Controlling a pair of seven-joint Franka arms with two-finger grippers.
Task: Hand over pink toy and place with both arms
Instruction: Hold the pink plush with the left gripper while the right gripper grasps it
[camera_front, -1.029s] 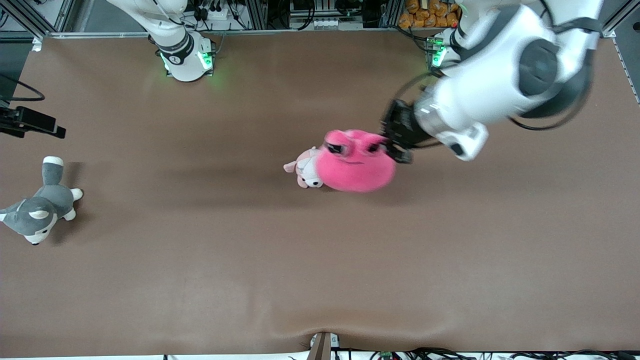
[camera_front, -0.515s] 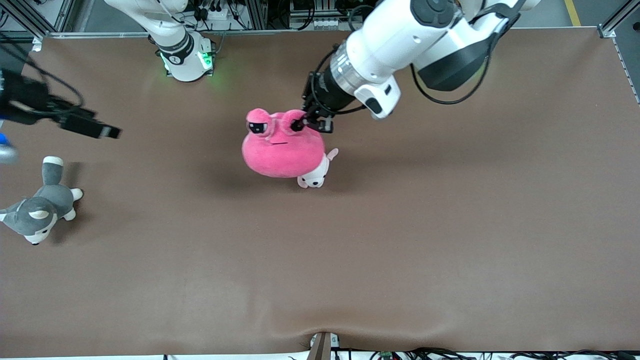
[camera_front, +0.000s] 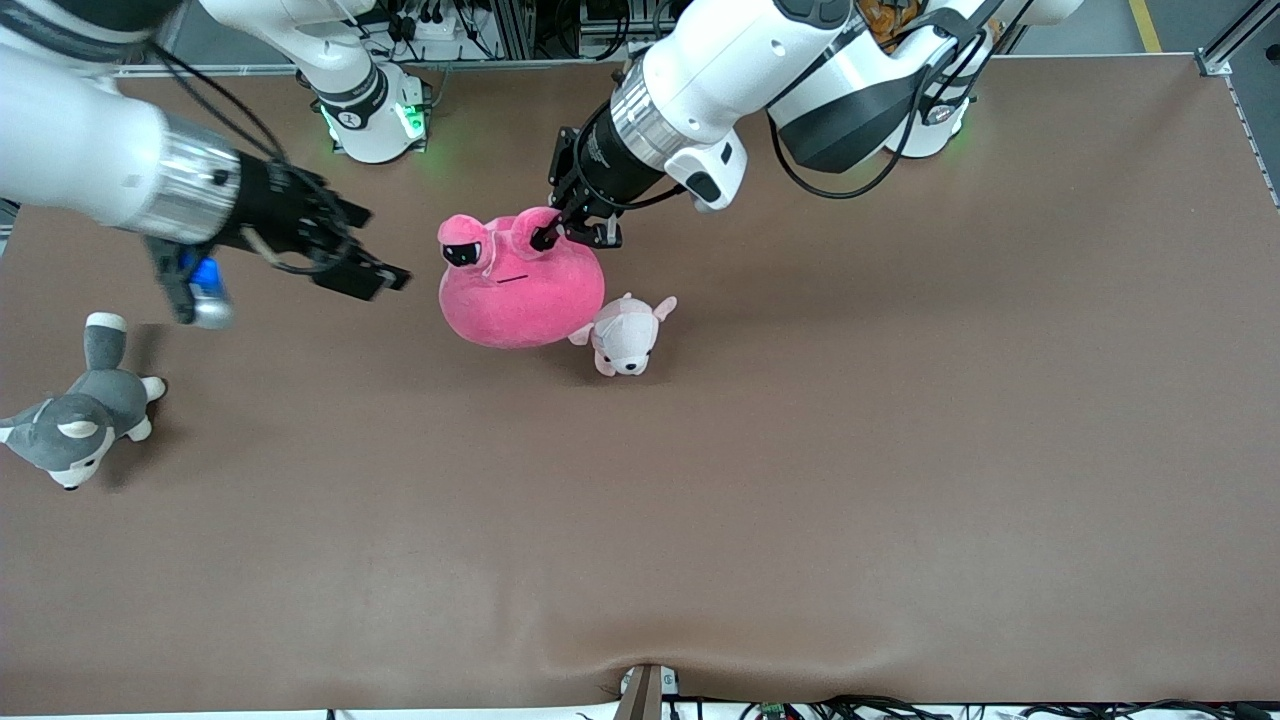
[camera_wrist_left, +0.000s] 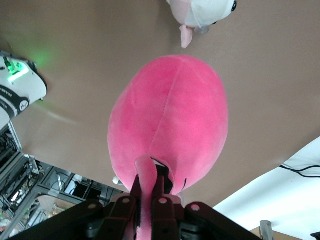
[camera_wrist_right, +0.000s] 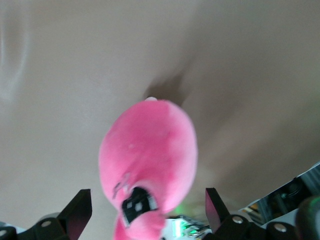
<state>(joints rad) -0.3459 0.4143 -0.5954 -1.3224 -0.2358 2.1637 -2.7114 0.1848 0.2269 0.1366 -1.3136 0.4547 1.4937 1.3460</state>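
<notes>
Now, at the lower left edge of the front view, a grey-and-white husky plush (camera_front: 75, 420) is lying on the brown table (camera_front: 700, 520). Above it, in the upper left of the frame, the right arm is reaching in with the right gripper (camera_front: 372, 274) hanging in the air, its fingers (camera_wrist_right: 77, 210) spread wide with nothing between them, just beside the pink toy (camera_front: 520, 280) without touching it. The right wrist view is showing the toy (camera_wrist_right: 150, 150) centred between those parted fingers. In the upper middle of the frame, the pink toy is hanging from the left gripper (camera_front: 560, 232), which is pinching one of its bulging eye stalks; the left wrist view is showing the fingers (camera_wrist_left: 161, 187) clamped on a pink flap of the toy (camera_wrist_left: 170, 120). A small pale pink-and-white puppy plush (camera_front: 625, 335) is lying on the table just at the toy's lower right in the frame, well below the raised toy. The left arm is stretching in from the upper right.
</notes>
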